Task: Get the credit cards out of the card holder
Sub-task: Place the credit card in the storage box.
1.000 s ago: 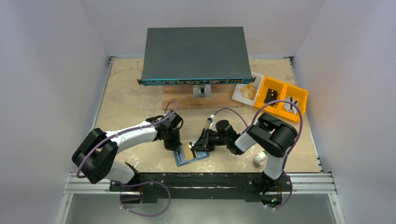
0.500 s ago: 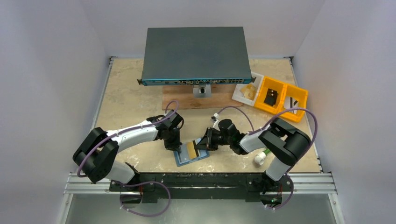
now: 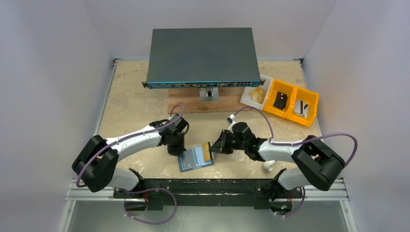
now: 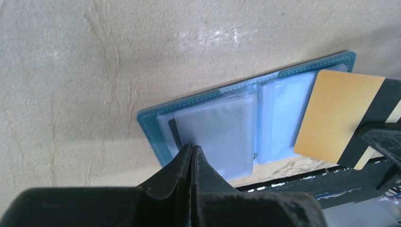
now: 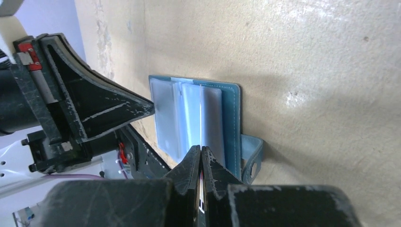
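Observation:
The steel-blue card holder (image 3: 192,159) lies open on the table near the front edge, its clear sleeves (image 4: 222,132) facing up. My left gripper (image 3: 180,152) is shut, and its tips (image 4: 192,147) rest on the holder's left half. A gold credit card (image 3: 206,153) with a dark stripe is held up tilted over the holder's right half. My right gripper (image 3: 212,149) is shut on it. In the right wrist view that card (image 5: 201,125) shows edge-on between the fingers. A dark card edge (image 4: 174,132) shows under a left sleeve.
A large dark grey box (image 3: 200,53) stands at the back on a wooden board (image 3: 183,105). Yellow bins (image 3: 290,101) and a white tray (image 3: 255,94) sit at the back right. A small white object (image 3: 267,166) lies by the right arm's base.
My right gripper has closed on the gold card and drawn it rightward, so the card is now over the holder's right half. The left gripper has stayed on the holder.

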Robot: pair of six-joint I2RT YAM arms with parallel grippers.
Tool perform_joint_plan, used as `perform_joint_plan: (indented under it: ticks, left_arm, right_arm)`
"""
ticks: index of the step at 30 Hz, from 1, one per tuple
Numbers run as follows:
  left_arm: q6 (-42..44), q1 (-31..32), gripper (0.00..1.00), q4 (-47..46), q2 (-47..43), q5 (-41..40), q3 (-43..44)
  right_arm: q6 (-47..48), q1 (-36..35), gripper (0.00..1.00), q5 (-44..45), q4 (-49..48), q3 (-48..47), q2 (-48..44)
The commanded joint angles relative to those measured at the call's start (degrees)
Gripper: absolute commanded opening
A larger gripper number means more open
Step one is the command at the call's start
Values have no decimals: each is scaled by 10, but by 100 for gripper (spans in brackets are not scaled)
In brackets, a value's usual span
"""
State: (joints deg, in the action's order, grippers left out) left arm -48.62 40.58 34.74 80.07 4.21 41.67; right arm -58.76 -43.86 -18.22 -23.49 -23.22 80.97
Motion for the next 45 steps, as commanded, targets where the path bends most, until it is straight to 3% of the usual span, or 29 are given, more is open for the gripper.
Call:
perform_joint_plan:
  ticks: [1, 9, 15, 17, 24, 29, 34, 39, 45]
  left_arm:
    - [28, 5, 0, 22, -45, -4, 37]
    - [52, 6, 28, 42, -110, 12, 60]
    - [77, 6, 61, 41, -144, 29, 64]
    - [83, 6, 66, 37, -151, 39, 64]
    - [110, 6, 71, 41, -159, 60, 75]
    - [130, 6, 72, 54, -157, 64, 85]
    - [135, 6, 72, 62, -165, 66, 87]
    - [140, 6, 72, 70, -171, 71, 89]
    - [147, 5, 72, 86, -180, 64, 91]
  right_arm:
    - [20, 1, 0, 36, 55, -21, -43]
    - [25, 1, 0, 104, 167, -47, -126]
    - [13, 3, 0, 214, 329, -81, -198]
    - [12, 8, 0, 252, 383, -97, -220]
    - [43, 65, 0, 387, 545, -183, -268]
    - [105, 166, 0, 391, 574, -219, -260]
    - [175, 288, 0, 338, 532, -243, -231]
    - [207, 393, 0, 216, 436, -286, -159]
    - [197, 436, 0, 146, 348, -342, -49]
